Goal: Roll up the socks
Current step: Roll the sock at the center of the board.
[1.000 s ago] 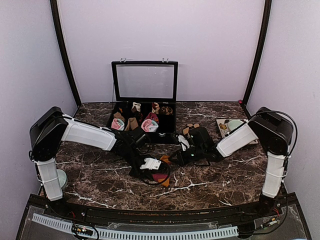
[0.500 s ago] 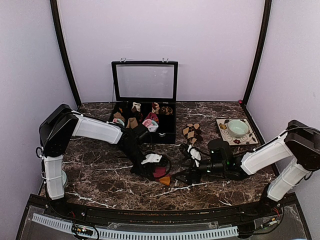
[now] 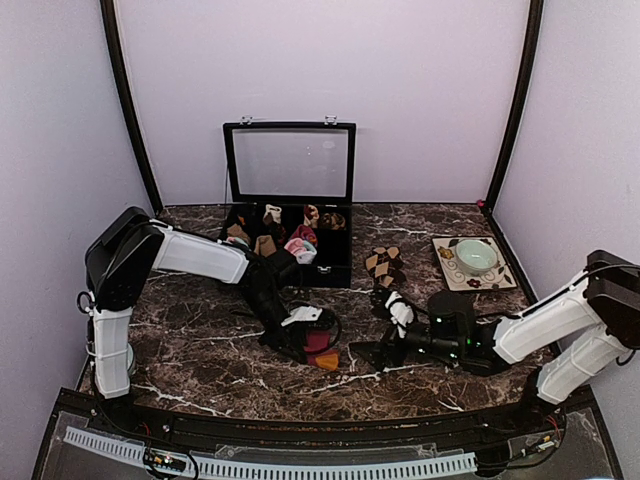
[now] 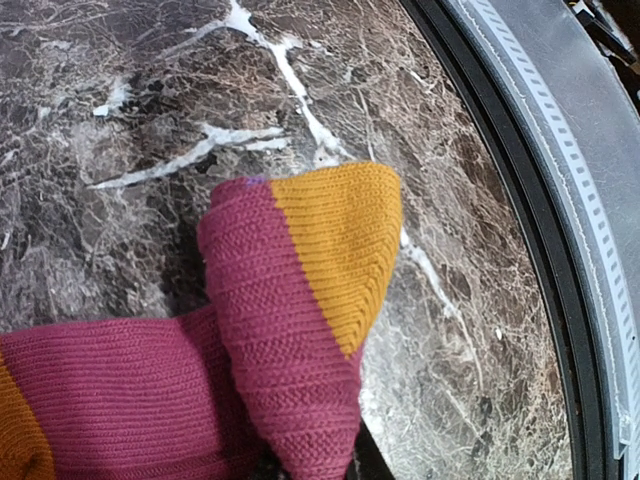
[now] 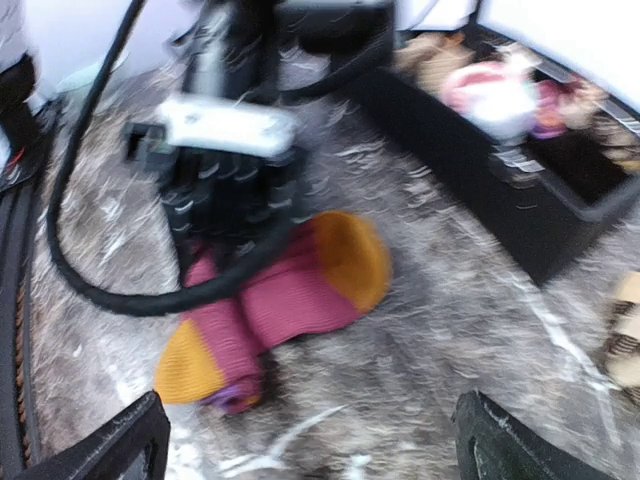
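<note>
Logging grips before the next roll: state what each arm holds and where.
Left fingers pinch the magenta sock mid-length, between its orange ends. Right fingers stand open, holding nothing.

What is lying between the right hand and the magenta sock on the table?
Nothing: only bare marble tabletop separates the open right hand from the magenta sock, as the right wrist view shows.

Bare dark marble tabletop (image 3: pixel 190 355) lies open at the front left and along the near edge. The left arm (image 3: pixel 200 258) slants across the middle, and its left gripper (image 3: pixel 296 340) clamps the long magenta orange-toed sock (image 3: pixel 320 347). A narrow gap separates this from the wide-spread right gripper (image 3: pixel 385 332). Behind, the black compartment box with raised glass lid (image 3: pixel 337 270) blocks the back, with brown-and-beige diamond socks (image 3: pixel 385 265) just beside it.
</note>
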Motion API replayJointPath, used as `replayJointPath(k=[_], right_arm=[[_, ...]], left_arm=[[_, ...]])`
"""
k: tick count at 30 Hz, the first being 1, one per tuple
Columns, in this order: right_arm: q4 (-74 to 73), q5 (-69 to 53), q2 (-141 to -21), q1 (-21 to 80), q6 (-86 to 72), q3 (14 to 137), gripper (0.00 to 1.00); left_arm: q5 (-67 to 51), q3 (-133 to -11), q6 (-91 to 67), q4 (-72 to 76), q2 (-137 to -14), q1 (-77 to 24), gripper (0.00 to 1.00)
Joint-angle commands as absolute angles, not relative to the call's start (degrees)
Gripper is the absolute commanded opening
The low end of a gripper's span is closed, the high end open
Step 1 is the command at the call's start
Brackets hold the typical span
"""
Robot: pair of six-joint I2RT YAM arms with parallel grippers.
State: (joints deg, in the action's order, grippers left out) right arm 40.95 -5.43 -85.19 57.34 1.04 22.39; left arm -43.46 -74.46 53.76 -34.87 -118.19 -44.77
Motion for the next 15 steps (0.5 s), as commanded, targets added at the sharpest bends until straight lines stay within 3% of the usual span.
replayJointPath(k=[1, 4, 7, 11, 15], right_arm=[[57.95, 10.47, -80.21, 56.44, -13.44, 14.77, 0.99], [51.34, 4.11, -80.27, 56.51, -6.4, 17.64, 0.99], [53.92, -5.34, -82.96, 57.21, 2.06, 17.04, 0.99], [48.3, -15.27, -87.44, 57.78, 7.89, 21.35, 0.88], [48.72, -21.88, -93.27, 57.92, 11.35, 24.98, 0.68]], left_arm=[[-42.01, -74.37, 53.27, -39.7, -119.79, -44.45, 0.01], [-42.01, -74.74, 53.21, -39.97, -120.01, -44.07, 0.01], [-44.06, -75.17, 53.19, -40.45, -120.38, -43.87, 0.01], [-44.51, -75.58, 53.32, -41.08, -120.66, -43.69, 0.01], [-44.91, -75.83, 53.3, -41.4, -120.66, -43.38, 0.01]])
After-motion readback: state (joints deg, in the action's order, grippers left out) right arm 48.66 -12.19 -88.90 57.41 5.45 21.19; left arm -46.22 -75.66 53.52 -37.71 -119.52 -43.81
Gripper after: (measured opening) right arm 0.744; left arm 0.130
